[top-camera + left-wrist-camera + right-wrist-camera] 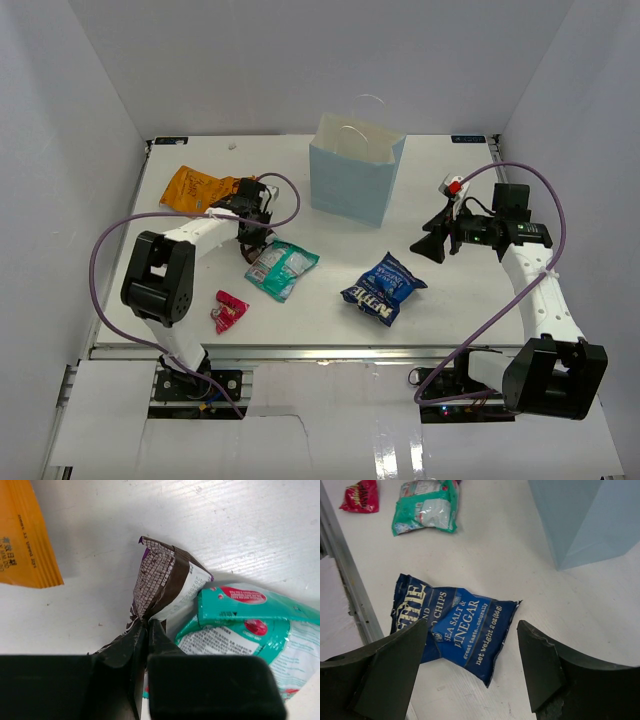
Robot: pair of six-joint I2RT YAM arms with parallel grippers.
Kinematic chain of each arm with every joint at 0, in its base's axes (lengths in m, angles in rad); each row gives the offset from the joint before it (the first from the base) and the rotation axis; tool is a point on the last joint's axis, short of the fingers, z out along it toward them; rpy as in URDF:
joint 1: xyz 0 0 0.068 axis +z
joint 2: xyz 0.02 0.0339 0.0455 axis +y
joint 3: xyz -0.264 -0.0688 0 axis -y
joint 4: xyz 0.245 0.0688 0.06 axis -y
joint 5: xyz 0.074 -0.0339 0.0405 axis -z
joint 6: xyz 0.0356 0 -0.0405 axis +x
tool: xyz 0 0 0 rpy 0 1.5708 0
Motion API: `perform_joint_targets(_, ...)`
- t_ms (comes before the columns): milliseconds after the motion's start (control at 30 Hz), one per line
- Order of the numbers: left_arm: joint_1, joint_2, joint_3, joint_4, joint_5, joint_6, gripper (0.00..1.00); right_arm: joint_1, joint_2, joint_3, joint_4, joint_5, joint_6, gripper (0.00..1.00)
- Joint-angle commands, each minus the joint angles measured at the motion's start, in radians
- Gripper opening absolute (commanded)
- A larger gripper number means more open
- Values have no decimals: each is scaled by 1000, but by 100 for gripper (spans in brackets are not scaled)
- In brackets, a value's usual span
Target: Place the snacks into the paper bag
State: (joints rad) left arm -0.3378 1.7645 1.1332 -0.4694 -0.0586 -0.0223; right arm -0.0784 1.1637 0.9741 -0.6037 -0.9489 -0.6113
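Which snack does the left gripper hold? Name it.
The brown bar: the left gripper is pinched shut on its end. The teal pouch beside it, the orange bag, blue bag and pink wrapper all lie free.

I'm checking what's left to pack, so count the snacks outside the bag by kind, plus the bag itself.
Chip bags: 2 (orange chip bag, blue chip bag)
Pouches: 1 (teal-white pouch)
Bars: 1 (brown bar)
Small wrappers: 1 (pink wrapper)
Paper bags: 1 (paper bag)
Total: 6
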Motion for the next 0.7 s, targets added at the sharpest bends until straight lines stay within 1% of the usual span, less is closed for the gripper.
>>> perform_joint_targets(0,-3,-106,-15,-28,26,-25,13,0,-16,26,-87,-139,-61,78)
perform_joint_targets(100,-3,-167,7,-35,57,-63,11,19,-10,12,-81,-166,-12,75)
perform_joint_targets(200,-3,-238,7,-35,141,-109,9,72,-16,-8,-41,-145,66,74)
perform_joint_targets(233,-3,-256,2,-34,166,-131,9,133,-19,-14,-15,-128,99,74)
perform_joint_targets(267,-3,-273,-3,-29,192,-142,9,164,-27,-18,4,-107,125,73)
perform_joint_targets(300,-3,-307,-12,-25,251,-151,9,234,-29,-25,42,-65,163,73)
perform_joint_targets(367,-3,-336,-45,-3,322,-201,8,310,-29,-26,91,-10,224,72)
perform_joint_targets(400,-3,-352,-62,12,366,-223,8,368,-24,-23,149,34,269,71)
perform_joint_targets(433,-3,-381,-79,46,449,-244,7,390,-15,-20,183,60,397,69)
perform_joint_targets(467,-3,-396,-119,69,486,-310,6,406,10,-21,230,93,497,67)
perform_joint_targets(500,-4,-408,-139,96,528,-344,6,428,22,-26,317,128,587,66)
perform_joint_targets(533,-7,-439,-163,171,605,-382,6,440,33,-28,359,148,749,66)
perform_joint_targets(567,-10,-454,-217,216,638,-462,6,457,46,-28,407,168,812,67)
perform_joint_targets(600,-23,-470,-242,303,664,-500,6,491,51,-32,506,170,855,68)
perform_joint_targets(633,-29,-502,-284,342,686,-566,5,511,59,-37,559,182,942,74)
perform_joint_targets(667,-44,-513,-303,372,692,-594,5,535,65,-38,594,218,973,82)
